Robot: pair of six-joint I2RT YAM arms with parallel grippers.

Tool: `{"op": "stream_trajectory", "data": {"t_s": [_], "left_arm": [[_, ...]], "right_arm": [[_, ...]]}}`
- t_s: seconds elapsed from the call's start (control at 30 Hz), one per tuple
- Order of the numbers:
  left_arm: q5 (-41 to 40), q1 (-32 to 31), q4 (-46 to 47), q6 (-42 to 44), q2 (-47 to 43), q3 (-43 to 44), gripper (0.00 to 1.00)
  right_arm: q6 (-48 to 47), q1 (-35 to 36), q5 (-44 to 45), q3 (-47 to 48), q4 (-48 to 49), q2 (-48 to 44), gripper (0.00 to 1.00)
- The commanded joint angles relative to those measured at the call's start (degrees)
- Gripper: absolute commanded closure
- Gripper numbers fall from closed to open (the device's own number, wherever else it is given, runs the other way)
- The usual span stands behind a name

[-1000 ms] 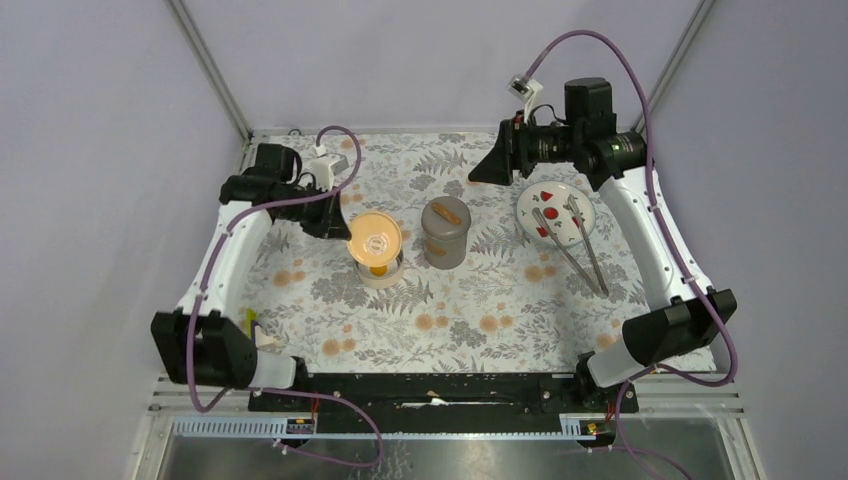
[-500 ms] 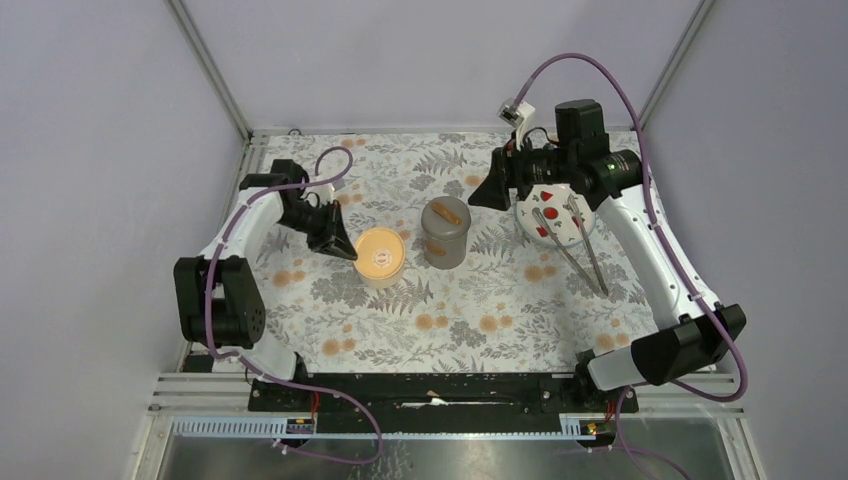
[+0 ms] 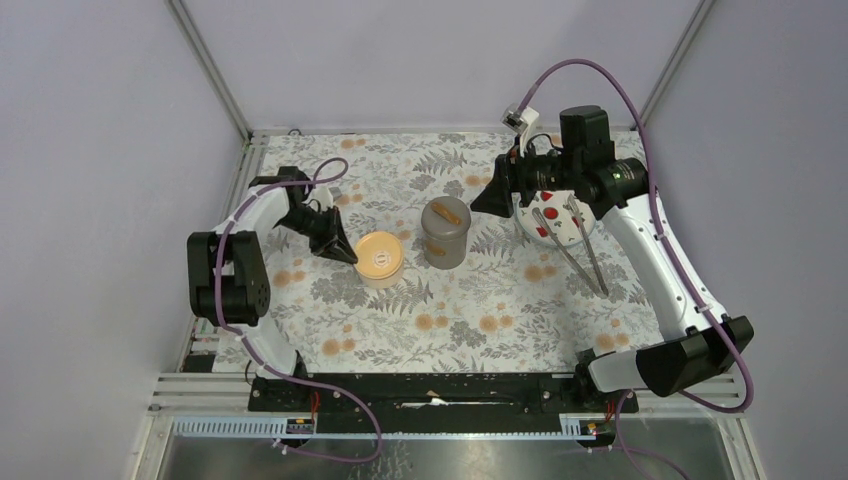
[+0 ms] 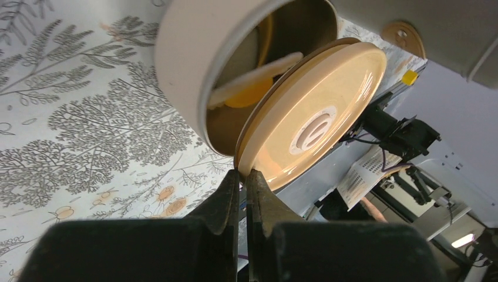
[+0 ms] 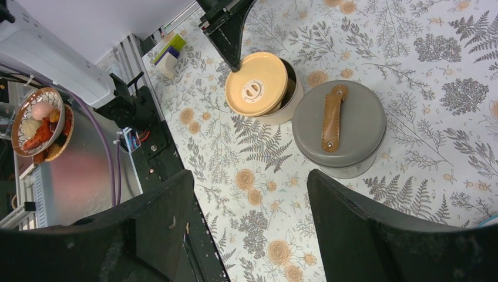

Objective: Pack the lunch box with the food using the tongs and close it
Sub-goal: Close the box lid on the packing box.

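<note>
The left gripper [image 4: 244, 179] is clenched on the rim of a round orange lid [image 4: 317, 114], with both fingers pressed together on the lid's edge. In the left wrist view the lid sits tilted against the mouth of a cream round container [image 4: 194, 53] and is not seated; part of the opening shows. Inside that opening lies the toy fried egg [image 4: 255, 79], a white slab with yellow beneath it. From above, the left gripper [image 3: 348, 256] meets the lid [image 3: 378, 254] on its left side, and the cream container [image 3: 381, 277] stands on the floral table [image 3: 480, 300] left of centre. Just beside it to the right stands a grey round container [image 3: 445, 240], closed by a grey lid with a brown strap handle [image 3: 450, 213]. The right gripper [image 3: 480, 203] is released, with its fingers spread wide and nothing between them. It hangs above the table between the grey container and the white plate [image 3: 583, 228]. The right wrist view looks down between those fingers [image 5: 152, 217] onto the orange lid [image 5: 256, 83], the grey container [image 5: 352, 147] and the left gripper [image 5: 229, 32]. Red shapes are printed on the plate. The tongs [image 3: 592, 268] lie untouched, tips on the plate and joined end on the table toward the near right.
</note>
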Motion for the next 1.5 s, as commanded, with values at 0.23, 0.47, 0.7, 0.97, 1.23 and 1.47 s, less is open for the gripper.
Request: {"op": "stream_trajectory", "data": {"t_s": [0.23,0.47,0.7,0.97,1.23,1.47], "left_arm": [[-1.1,1.1,2.2,-2.9,2.9,1.8,1.00],[-0.5,1.1,2.2,-3.1,4.2,2.1,0.98],[-0.9,1.2,2.3,-3.2,4.2,2.1,0.82],[-1.9,1.3,1.6,-3.0,1.9,2.6,0.55],[-5.6,2.6,0.6,4.3,-6.4,10.0,0.40],[-15.7,-6.5,13.3,17.7,-19.6,4.3,0.09]], "right_arm": [[-1.5,0.5,0.5,-1.1,1.4,-2.0,0.21],[-1.3,0.5,0.3,-1.8,2.0,-2.2,0.21],[-1.3,0.5,0.4,-2.0,2.1,-2.5,0.21],[-1.2,0.6,-0.1,-1.6,2.1,-2.2,0.20],[-1.4,0.6,-0.2,-1.3,2.0,-2.0,0.20],[-4.6,0.5,1.6,0.7,-1.5,-1.2,0.19]]}}
